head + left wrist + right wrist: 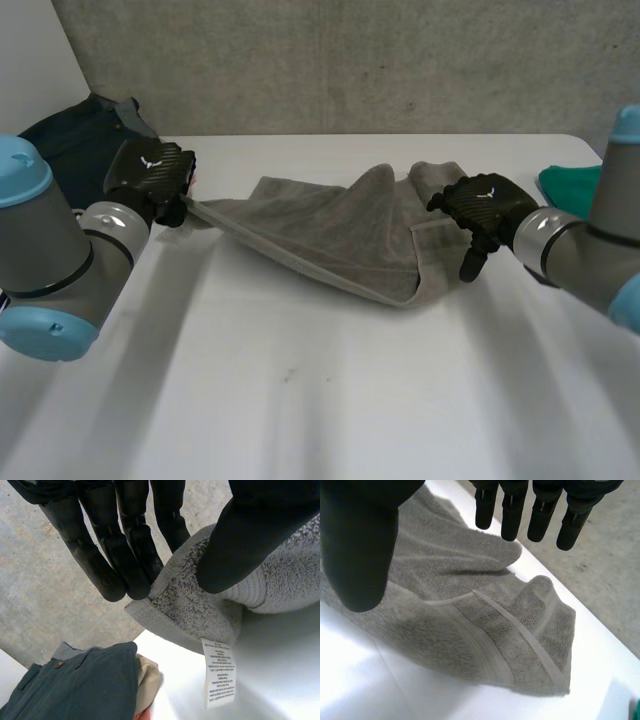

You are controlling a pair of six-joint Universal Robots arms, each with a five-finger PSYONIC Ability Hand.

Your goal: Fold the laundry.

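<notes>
The white tabletop is stretching away from the near edge. Past its middle a grey towel is lying rumpled, with its left corner lifting off the surface. The left hand is pinching that corner between its fingers and thumb, and a white label is dangling just beside them. The right hand is hanging over the towel's right end, its fingers straight, parted from the thumb and gripping nothing. A dark blue garment is lying at the far left and a green cloth at the far right. A grey concrete wall is running behind.

The towel was plain grey with a white printed label. The table was white, the heaped garment dark blue, another cloth green.
</notes>
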